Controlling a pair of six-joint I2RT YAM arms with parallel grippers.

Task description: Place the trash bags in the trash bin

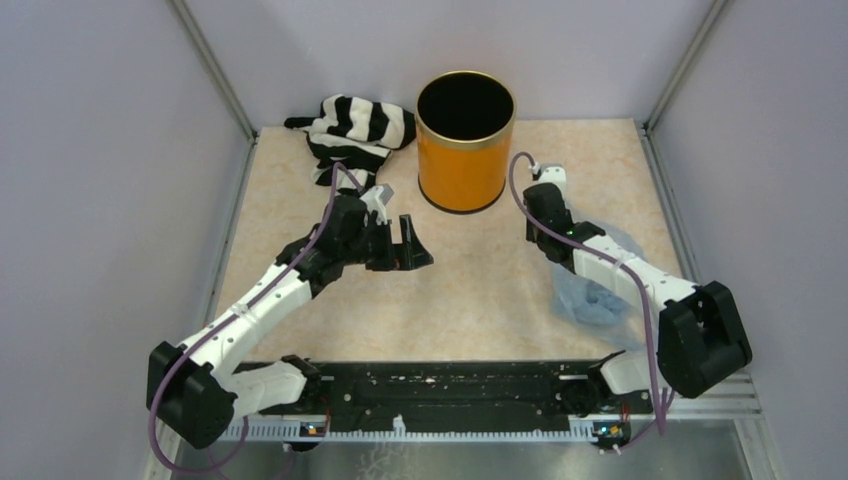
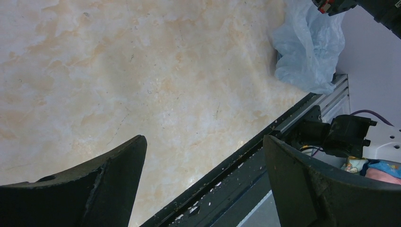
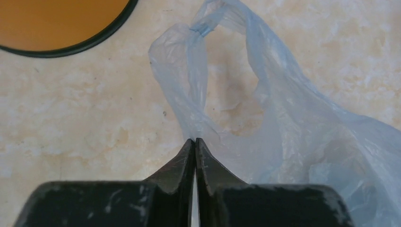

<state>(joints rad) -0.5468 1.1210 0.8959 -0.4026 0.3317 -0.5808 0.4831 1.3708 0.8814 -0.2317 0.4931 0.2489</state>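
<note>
The trash bag (image 3: 293, 123) is thin, light-blue, crinkly plastic lying on the table to the right of the orange trash bin (image 1: 465, 140). In the top view the bag (image 1: 600, 300) lies partly under my right forearm. My right gripper (image 3: 195, 140) is shut, its tips pinched together on the plastic at the base of a handle loop. The bin's side (image 3: 56, 19) shows at the upper left of the right wrist view. My left gripper (image 1: 412, 248) hovers open left of the bin with nothing between its fingers (image 2: 118, 165). The bag (image 2: 307, 47) lies far from it.
A black-and-white striped cloth (image 1: 350, 130) lies at the back left beside the bin. The black base rail (image 1: 450, 385) runs along the near edge. Grey walls close in the left, right and back sides.
</note>
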